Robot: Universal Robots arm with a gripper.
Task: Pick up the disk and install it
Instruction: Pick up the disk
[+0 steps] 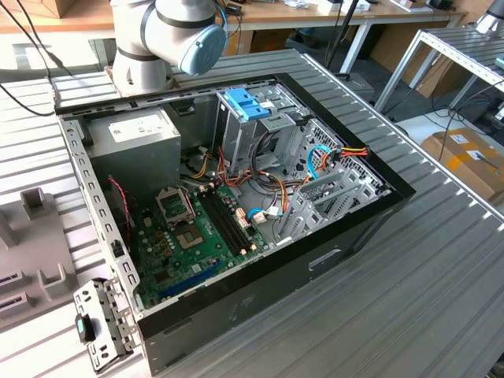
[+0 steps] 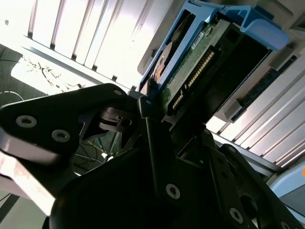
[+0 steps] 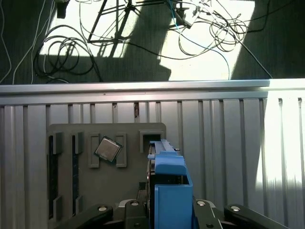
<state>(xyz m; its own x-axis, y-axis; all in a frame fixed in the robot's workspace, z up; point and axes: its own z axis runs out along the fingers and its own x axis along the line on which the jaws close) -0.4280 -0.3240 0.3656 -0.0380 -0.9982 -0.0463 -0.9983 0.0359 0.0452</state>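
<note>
The disk (image 2: 190, 78) has bright blue rails and a green circuit board on its dark body. The gripper (image 2: 155, 114) is black, the bench (image 1: 441, 260) ribbed pale grey, and the motherboard (image 1: 189, 244) green.

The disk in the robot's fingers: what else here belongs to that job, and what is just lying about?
Belongs to the job:
- disk, clamped between the fingers
- open computer case, probably where it goes

Just lying about:
- processor chip on the grey holder
- metal bracket beside the case
- cardboard box off the table
</note>
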